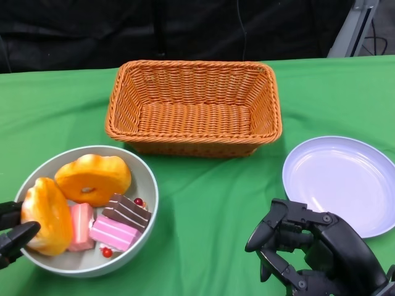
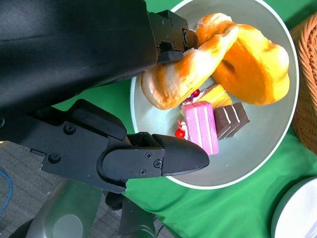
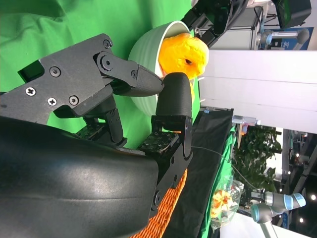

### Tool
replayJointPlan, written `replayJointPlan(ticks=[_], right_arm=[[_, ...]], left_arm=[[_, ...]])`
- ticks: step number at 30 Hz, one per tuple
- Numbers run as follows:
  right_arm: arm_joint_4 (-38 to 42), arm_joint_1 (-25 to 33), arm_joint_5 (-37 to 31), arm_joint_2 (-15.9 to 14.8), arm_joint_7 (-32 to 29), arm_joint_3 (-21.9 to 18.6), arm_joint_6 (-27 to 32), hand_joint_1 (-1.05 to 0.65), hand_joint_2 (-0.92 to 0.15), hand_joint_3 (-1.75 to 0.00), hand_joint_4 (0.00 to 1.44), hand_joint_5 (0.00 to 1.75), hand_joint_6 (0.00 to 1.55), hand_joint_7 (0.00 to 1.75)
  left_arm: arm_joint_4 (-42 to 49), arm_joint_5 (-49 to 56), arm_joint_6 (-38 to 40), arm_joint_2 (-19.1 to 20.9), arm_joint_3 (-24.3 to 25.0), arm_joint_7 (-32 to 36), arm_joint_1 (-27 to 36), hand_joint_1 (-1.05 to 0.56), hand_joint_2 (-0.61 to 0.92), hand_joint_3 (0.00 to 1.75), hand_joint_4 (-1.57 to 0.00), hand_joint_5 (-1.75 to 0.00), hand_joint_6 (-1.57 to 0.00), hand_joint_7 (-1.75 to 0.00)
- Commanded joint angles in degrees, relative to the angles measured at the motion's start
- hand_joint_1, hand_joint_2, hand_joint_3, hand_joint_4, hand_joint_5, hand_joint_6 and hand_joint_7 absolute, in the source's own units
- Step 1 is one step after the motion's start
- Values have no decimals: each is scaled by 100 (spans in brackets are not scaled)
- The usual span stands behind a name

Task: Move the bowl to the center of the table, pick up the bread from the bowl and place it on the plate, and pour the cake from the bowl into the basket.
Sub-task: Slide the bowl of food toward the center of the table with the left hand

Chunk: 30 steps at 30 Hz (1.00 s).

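A green cloth [image 1: 210, 203] covers the table, and on it a grey bowl [image 1: 145, 179] sits at the near left, an orange wicker basket [image 1: 193, 106] stands at the middle far side, and a pale lilac plate [image 1: 339, 182] lies at the right. The bowl holds two pieces of golden bread: a ring-shaped one [image 1: 94, 179] toward the basket side and a longer loaf [image 1: 47, 216] against the bowl's left rim. Beside them lie cake slices, a pink striped one [image 1: 114, 232], a brown layered one [image 1: 126, 211] and a paler pink piece [image 1: 80, 225], with small red berries [image 1: 107, 251] among them. The left hand [image 1: 12, 231] is at the bowl's left edge, its fingers spread over the rim next to the loaf; in the left wrist view one finger [image 2: 168, 154] reaches over the inside of the bowl [image 2: 267, 148] and another touches the loaf [image 2: 183, 69], but whether it actually grips the rim cannot be told. The right hand [image 1: 308, 250] hovers over the cloth just near the plate's near-left edge, fingers curled loosely inward and holding nothing. The basket and plate hold nothing visible.
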Motion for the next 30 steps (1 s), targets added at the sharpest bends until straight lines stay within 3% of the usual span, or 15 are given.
replayJointPlan(ticks=[1, 12, 30], right_arm=[[-9, -12, -35, -38, -41, -24, -9, -20, -72, -73, 70, 161, 72, 124], [21, -5, -49, -33, -35, 1, -42, -21, -73, -72, 70, 161, 72, 123], [9, -12, -81, -25, -94, 40, -11, -21, -73, -71, 71, 161, 72, 123]], left_arm=[[-325, -218, 95, -42, 131, 26, 118, -79, 92, 49, 0, 0, 0, 0], [-932, -342, 39, -56, 88, 88, 340, -78, 92, 55, 0, 0, 0, 0], [-847, -162, -261, 190, -171, -67, 328, -82, 92, 52, 0, 0, 0, 0]])
